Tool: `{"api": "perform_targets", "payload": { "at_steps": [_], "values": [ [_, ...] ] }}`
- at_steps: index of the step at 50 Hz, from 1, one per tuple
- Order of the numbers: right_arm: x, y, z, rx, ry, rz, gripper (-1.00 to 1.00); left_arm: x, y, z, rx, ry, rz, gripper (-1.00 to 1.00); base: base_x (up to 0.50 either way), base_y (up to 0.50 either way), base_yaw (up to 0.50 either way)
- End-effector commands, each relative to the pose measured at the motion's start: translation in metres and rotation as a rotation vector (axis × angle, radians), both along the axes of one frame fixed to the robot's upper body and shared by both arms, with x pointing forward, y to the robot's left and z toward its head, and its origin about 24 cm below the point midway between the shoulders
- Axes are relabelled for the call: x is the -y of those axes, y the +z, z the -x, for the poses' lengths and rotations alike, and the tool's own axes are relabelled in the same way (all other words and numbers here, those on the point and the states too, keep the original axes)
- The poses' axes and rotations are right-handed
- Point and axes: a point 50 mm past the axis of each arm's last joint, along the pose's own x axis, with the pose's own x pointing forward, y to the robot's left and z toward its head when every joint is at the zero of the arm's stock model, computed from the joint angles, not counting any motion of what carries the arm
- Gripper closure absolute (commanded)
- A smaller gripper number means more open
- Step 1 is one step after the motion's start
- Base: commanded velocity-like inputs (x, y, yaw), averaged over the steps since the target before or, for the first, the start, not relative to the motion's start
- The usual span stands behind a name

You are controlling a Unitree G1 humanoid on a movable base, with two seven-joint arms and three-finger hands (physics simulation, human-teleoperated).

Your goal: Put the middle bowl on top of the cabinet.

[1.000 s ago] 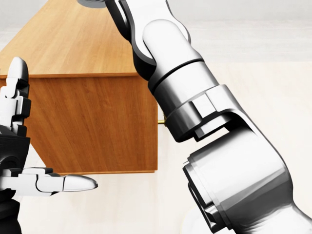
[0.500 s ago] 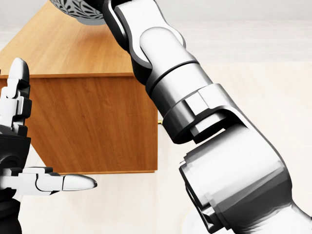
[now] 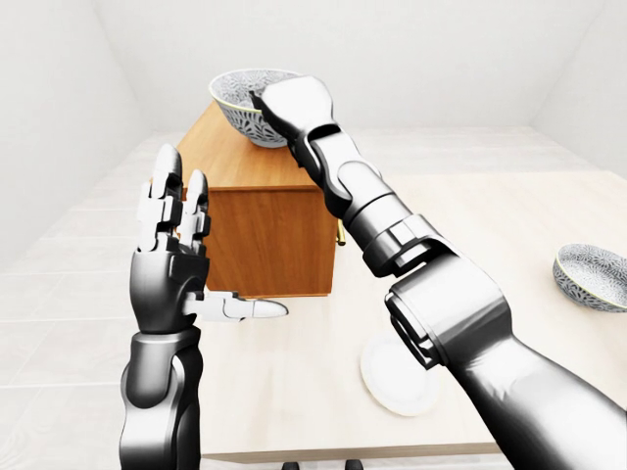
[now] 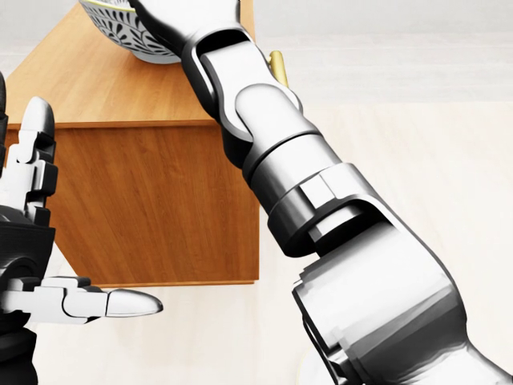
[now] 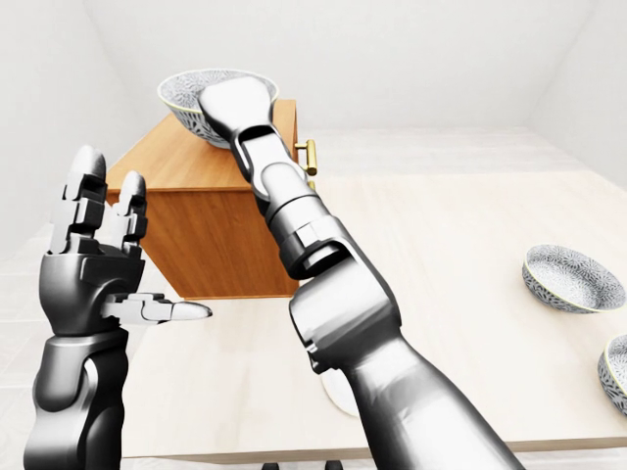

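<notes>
While my right hand point(image 3: 294, 106) grips the patterned bowl point(image 3: 233, 106) by its right rim, with most of my fingers hidden under the back of the hand, I cannot tell whether the bowl's base touches the top of the cabinet point(image 3: 269, 240) or hangs just above it. The bowl sits over about the middle of that top, clear of the right edge.

That edge is a worry only if the bowl shifts right. If I let go with the base partly past it, the bowl tips off and falls to the table point(image 3: 490, 215) below. If I let go with a gap under it, it drops, rocks and may go the same way.

Because I hold it by one side only, it may also be tilted and land on its rim. Pulling my fingers out carelessly could hook the rim and drag the bowl right.

My forearm runs just beside the cabinet's right corner and its brass handle point(image 5: 311, 157). A bump there could shove the cabinet and shake the bowl loose.

My left hand point(image 3: 174, 262) stands empty at the near left, fingers spread wide and upright, too far away to catch anything. Another bowl point(image 3: 593, 276) and a white plate point(image 3: 397, 377) lie on the table, well apart from all this.
</notes>
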Motion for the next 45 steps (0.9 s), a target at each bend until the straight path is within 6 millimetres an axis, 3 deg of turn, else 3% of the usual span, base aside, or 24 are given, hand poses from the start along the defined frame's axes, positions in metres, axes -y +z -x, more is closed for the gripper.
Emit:
{"api": "perform_targets", "payload": {
  "at_steps": [1, 11, 12, 13, 14, 15, 18, 20, 38, 45],
  "values": [
    [0.002, -0.009, -0.002, -0.011, 0.007, -0.049, 1.00, 0.001, 0.000, 0.000, -0.002, -0.002, -0.002, -1.00, 0.00, 0.00, 0.00],
    [0.000, -0.011, -0.001, -0.020, 0.011, -0.046, 1.00, 0.000, -0.001, 0.000, -0.007, -0.003, 0.001, -1.00, 0.00, 0.00, 0.00],
    [0.000, -0.012, -0.001, -0.021, 0.012, -0.047, 0.75, 0.000, -0.002, 0.000, -0.008, -0.004, 0.001, -1.00, 0.00, 0.00, 0.00],
    [-0.001, -0.011, -0.001, -0.020, 0.020, -0.044, 0.11, 0.000, -0.002, 0.000, -0.007, -0.004, 0.001, -1.00, 0.00, 0.00, 0.00],
    [-0.001, -0.011, -0.001, -0.020, 0.020, -0.045, -0.33, 0.000, -0.002, 0.000, -0.007, -0.004, 0.001, -1.00, 0.00, 0.00, 0.00],
    [-0.001, -0.010, -0.001, -0.018, 0.019, -0.048, -0.59, 0.000, -0.001, 0.000, -0.007, -0.005, 0.001, -1.00, 0.00, 0.00, 0.00],
    [-0.001, -0.009, -0.001, -0.017, 0.019, -0.046, -0.68, 0.000, -0.001, 0.000, -0.004, -0.005, 0.001, -1.00, 0.00, 0.00, 0.00],
    [-0.001, -0.008, -0.001, -0.015, 0.018, -0.060, -1.00, 0.000, -0.001, 0.000, -0.003, -0.004, 0.003, -1.00, 0.00, 0.00, 0.00],
    [-0.006, 0.001, 0.003, 0.003, 0.030, -0.049, -1.00, 0.000, 0.000, 0.000, 0.000, -0.006, 0.002, -1.00, 0.00, 0.00, 0.00],
    [-0.008, -0.008, 0.006, -0.011, 0.037, -0.031, -1.00, 0.001, -0.001, 0.000, -0.002, -0.010, -0.001, -1.00, 0.00, 0.00, 0.00]
  ]
}}
